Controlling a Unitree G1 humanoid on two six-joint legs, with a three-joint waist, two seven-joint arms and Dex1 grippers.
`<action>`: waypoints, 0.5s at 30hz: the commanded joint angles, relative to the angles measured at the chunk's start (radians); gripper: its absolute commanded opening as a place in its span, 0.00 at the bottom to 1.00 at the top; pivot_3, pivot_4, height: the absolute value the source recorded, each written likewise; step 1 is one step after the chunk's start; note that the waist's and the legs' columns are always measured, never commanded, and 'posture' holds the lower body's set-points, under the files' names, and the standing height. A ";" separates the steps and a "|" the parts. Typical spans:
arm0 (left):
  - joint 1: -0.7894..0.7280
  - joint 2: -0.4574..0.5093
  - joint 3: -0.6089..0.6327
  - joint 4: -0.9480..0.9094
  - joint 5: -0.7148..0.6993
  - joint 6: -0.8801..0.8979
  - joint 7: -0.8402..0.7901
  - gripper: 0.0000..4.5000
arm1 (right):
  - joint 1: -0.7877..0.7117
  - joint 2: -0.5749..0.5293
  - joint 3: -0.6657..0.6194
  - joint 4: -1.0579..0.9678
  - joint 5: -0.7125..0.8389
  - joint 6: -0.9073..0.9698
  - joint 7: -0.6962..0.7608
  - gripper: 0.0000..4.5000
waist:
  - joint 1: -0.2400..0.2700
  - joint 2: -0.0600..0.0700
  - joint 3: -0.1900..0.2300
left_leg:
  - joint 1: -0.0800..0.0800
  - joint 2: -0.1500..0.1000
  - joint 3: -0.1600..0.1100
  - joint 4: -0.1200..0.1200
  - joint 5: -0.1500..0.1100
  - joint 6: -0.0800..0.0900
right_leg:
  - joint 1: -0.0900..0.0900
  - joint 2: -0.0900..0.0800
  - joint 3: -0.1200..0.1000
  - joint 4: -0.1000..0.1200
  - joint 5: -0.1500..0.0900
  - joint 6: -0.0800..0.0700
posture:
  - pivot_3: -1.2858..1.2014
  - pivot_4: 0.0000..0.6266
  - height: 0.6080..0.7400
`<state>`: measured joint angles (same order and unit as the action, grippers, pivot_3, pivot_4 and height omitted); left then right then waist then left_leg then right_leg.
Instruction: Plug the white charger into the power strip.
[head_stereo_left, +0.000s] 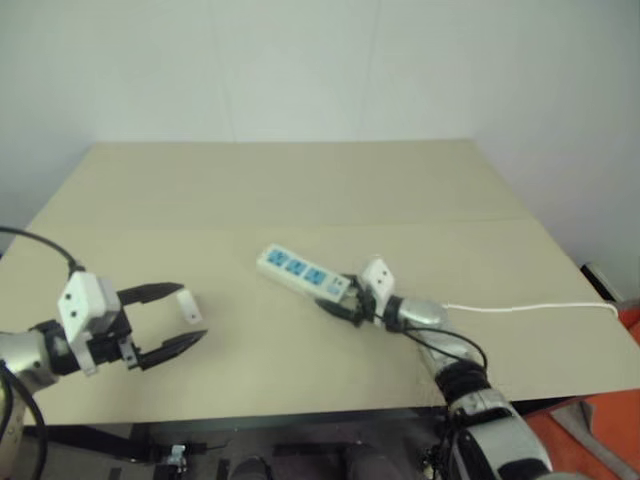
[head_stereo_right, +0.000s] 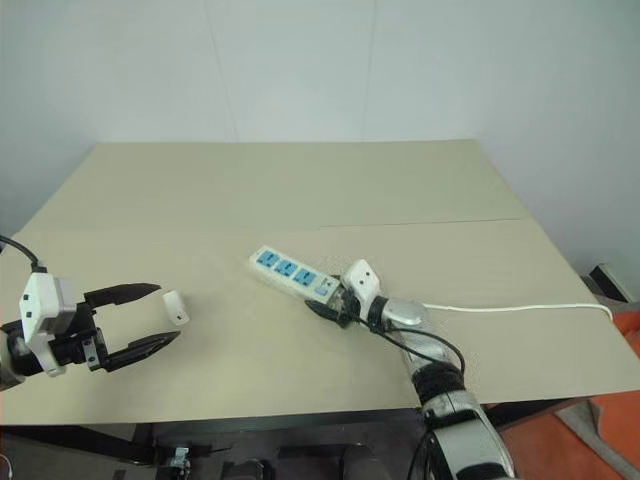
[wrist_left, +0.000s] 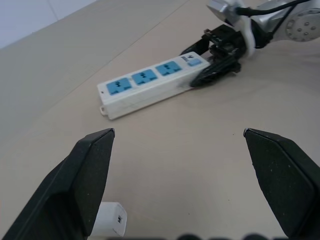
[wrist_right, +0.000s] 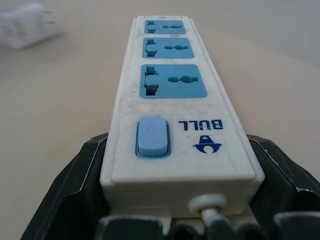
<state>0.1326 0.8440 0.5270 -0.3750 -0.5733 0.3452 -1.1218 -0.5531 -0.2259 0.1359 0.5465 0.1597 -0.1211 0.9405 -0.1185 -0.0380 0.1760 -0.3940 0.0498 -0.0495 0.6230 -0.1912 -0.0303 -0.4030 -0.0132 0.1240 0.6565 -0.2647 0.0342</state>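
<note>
The white charger (head_stereo_left: 189, 305) lies on the tan table (head_stereo_left: 300, 190), at the tips of my left gripper (head_stereo_left: 192, 312). That gripper stands wide open and level. In the left wrist view the charger (wrist_left: 111, 220) sits low beside one black finger (wrist_left: 85, 175), not gripped. The power strip (head_stereo_left: 300, 271) lies slantwise at mid-table, its three blue sockets facing up. My right gripper (head_stereo_left: 340, 300) is shut on its switch end. In the right wrist view both black fingers (wrist_right: 75, 190) press against the sides of the strip (wrist_right: 170, 75) by the blue switch.
A thin white cord (head_stereo_left: 530, 308) runs from the strip's gripped end, past my right arm, to the table's right edge. A seam crosses the tabletop behind the strip. An orange object (head_stereo_left: 600, 430) lies on the floor at lower right.
</note>
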 joint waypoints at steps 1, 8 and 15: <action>-0.012 0.021 0.000 0.000 -0.003 -0.018 -0.004 1.00 | 0.044 -0.053 0.020 -0.157 0.075 0.023 0.162 0.76 | 0.002 0.000 0.000 | -0.001 0.000 0.000 0.000 0.000 0.000 | -0.001 0.000 0.000 0.000 0.000 0.000 | 0.52 0.24 1.00; -0.018 0.019 -0.009 0.013 0.000 -0.022 -0.007 1.00 | 0.103 -0.138 0.092 -0.213 0.065 0.002 0.341 0.76 | 0.001 0.000 0.000 | 0.001 0.000 0.000 0.000 0.000 0.000 | 0.000 0.000 0.000 0.000 0.000 0.001 | 0.52 0.24 1.00; -0.014 0.020 -0.011 -0.004 -0.004 -0.019 -0.003 1.00 | 0.062 -0.081 0.110 -0.110 0.026 -0.051 0.319 0.99 | -0.004 0.000 0.000 | 0.003 0.001 0.000 0.000 0.000 0.000 | 0.001 0.001 0.001 0.002 0.000 0.000 | 0.52 0.24 1.00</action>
<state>0.1213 0.8454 0.5073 -0.3551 -0.5718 0.3442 -1.1254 -0.4767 -0.3174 0.2351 0.4305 0.1895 -0.1477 1.2621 -0.1220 -0.0379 0.1762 -0.3908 0.0507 -0.0495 0.6234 -0.1911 -0.0304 -0.4024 -0.0117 0.1246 0.6582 -0.2649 0.0346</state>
